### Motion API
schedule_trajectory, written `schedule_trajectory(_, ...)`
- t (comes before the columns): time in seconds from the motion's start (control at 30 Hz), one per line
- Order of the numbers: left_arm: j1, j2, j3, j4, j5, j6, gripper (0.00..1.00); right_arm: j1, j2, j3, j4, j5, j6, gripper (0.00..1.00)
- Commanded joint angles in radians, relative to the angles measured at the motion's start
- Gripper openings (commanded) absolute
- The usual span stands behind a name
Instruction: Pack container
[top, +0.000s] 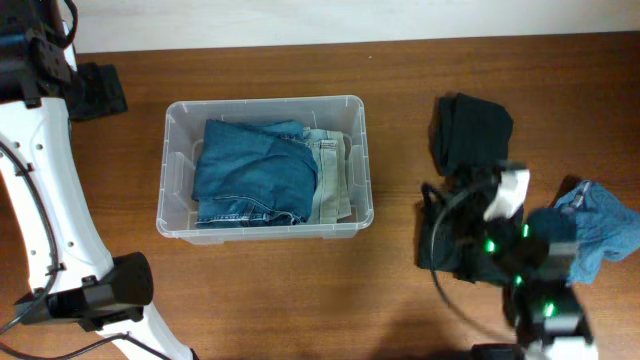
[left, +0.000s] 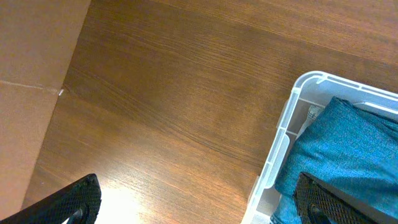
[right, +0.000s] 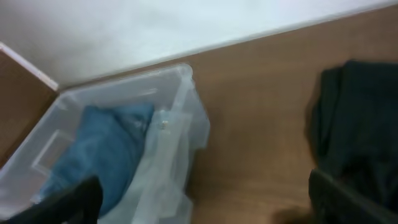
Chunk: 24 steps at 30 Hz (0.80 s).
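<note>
The large clear plastic rectangular container (top: 265, 101) with rounded corners sat a little toward 9 o'clock of the brown wooden table's (top: 400, 70) middle. Its long sides ran from 9 to 3. Folded blue denim jeans (top: 250, 175) covered most of its floor, and a pale beige folded garment (top: 335, 175) was pressed against the wall at 3 o'clock. Well apart from the bin, at its 3 o'clock, lay a crumpled black cloth garment (top: 472, 125), with a rumpled blue cloth (top: 605, 225) beyond it near the table edge.

The right gripper (right: 205, 193) hung by the black garment, fingers spread wide and holding nothing. The left gripper (left: 196, 202) hovered over bare wood off the container's 9 o'clock end, its fingers also apart and empty.

The step in hand looked to be fetching the black garment. To do it well, the right arm would come down on a thick bunched part rather than a single edge and close on several layers, so the cloth rose as one bundle. It should lift until the trailing fabric cleared the rolled rim, carry toward 9 o'clock, and let go low over the pale garment. The light bin might slide if cloth dragged on its wall
</note>
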Motion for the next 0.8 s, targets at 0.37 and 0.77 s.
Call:
schedule_trajectory(0.37, 0.006, -0.02, 0.016, 0.003, -0.008, -0.013, 1.0, -0.12, 0.651, 0.552, -0.35, -0.234, -0.037, 0.98)
schedule_trajectory(0.77, 0.006, -0.02, 0.016, 0.003, -0.008, -0.012, 0.99, -0.546, 0.88, 0.628, -0.615, -0.208, -0.225, 0.99)
